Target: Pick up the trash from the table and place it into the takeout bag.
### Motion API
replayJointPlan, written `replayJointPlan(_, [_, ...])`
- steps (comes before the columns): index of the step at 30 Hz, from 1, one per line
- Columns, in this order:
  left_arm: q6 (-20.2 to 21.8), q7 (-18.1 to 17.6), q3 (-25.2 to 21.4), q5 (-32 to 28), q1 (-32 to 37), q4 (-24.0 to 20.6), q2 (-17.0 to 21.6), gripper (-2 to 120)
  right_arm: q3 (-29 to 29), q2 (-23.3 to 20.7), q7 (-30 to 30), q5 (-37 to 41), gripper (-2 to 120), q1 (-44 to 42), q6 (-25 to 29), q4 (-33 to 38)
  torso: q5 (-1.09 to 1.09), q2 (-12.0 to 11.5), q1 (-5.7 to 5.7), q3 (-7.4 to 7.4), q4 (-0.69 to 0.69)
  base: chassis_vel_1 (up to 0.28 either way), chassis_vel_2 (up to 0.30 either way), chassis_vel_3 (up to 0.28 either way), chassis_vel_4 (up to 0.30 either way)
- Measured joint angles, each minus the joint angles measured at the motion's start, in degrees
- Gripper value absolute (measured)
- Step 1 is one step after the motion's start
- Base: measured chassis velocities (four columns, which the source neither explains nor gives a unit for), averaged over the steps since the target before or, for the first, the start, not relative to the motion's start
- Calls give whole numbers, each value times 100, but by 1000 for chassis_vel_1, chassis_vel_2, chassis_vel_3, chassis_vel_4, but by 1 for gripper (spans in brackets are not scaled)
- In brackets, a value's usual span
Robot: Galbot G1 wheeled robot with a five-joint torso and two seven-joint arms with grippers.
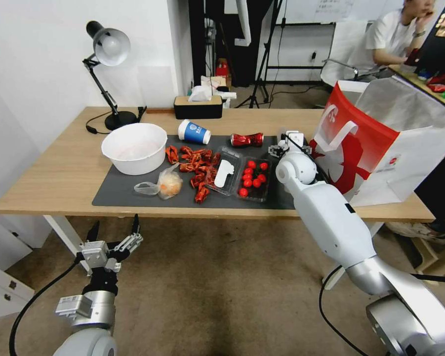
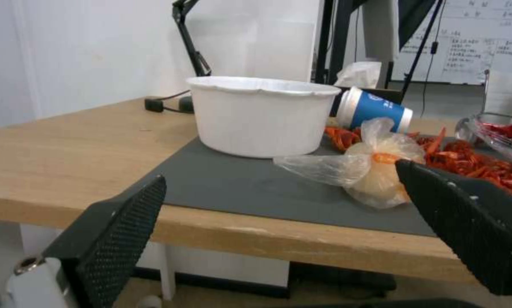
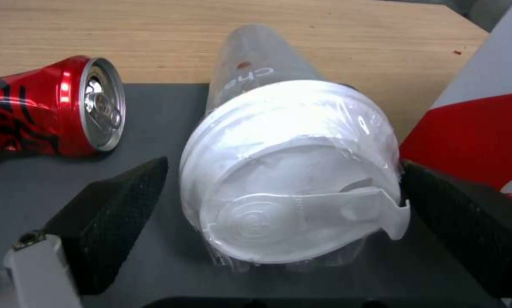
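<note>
On the table (image 1: 59, 173), a clear white-lidded cup (image 3: 290, 171) lies on its side on the dark mat (image 1: 133, 198), by the takeout bag (image 1: 360, 148). My right gripper (image 1: 290, 143) is open and straddles its lid end (image 3: 284, 231), one finger (image 3: 113, 222) clear of it and the other right at the lid's edge. A crushed red can (image 3: 50, 107) (image 1: 247, 140) lies beside the cup. My left gripper (image 1: 113, 232) (image 2: 290, 226) is open just in front of the table's front edge, facing the plastic bag with the orange lump (image 2: 364, 167) (image 1: 165, 184), a white bowl (image 1: 133, 147) and a blue-and-white paper cup (image 1: 193, 132).
Red crayfish shells (image 1: 195, 163) are strewn mid-mat beside a clear tray of tomatoes (image 1: 254, 178). A desk lamp (image 1: 108, 49) and a tissue box (image 1: 198, 106) stand along the back edge. The takeout bag's red-and-white wall (image 3: 484, 128) rises close beside my right finger.
</note>
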Motion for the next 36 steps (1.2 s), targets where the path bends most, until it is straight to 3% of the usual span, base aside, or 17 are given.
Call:
replayJointPlan(11, [2,0,-3,0,-2,3,-1,100,-8,38,-98,23,100,39,5,-124,0,0,0,0,0,0,0,0,0])
replayJointPlan(21, [2,0,-3,0,0,9,-7,100,6,75,-259,6,80,66,272,-327,0,0,0,0,1,0,0,0,0])
replayJointPlan(36, [3,-4,-2,4,25,-61,-6,100,35,-5,-277,-32,79,-2,370,-106,0,0,0,0,0,0,0,0,0])
